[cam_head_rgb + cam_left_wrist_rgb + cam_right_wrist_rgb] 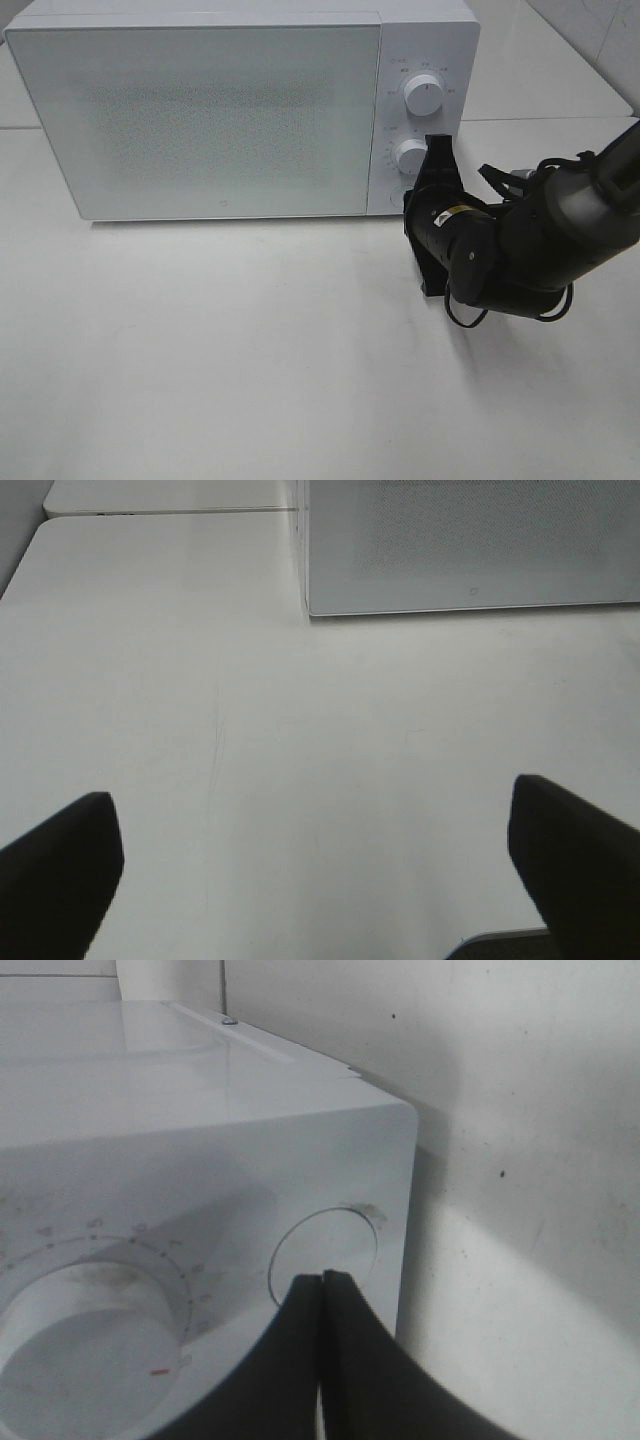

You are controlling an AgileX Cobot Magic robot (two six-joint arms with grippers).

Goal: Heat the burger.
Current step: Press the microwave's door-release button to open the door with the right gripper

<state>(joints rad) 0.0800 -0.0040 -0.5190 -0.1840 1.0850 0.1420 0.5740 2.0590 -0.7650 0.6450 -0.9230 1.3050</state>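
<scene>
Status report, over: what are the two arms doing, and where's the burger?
Right gripper shut, tips at microwave's round button. Left gripper open above table. Burger not in view, door closed. No obstruction seen.

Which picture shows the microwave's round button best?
The right wrist view: the round button sits close up, with the shut fingers at its edge. In the high view the arm mostly covers it. The left wrist view shows only the microwave's door.

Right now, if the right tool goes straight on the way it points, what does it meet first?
Most likely the round button on the microwave, beside the lower dial. The shut right tool points at it from very close; whether it touches, I cannot tell.
</scene>
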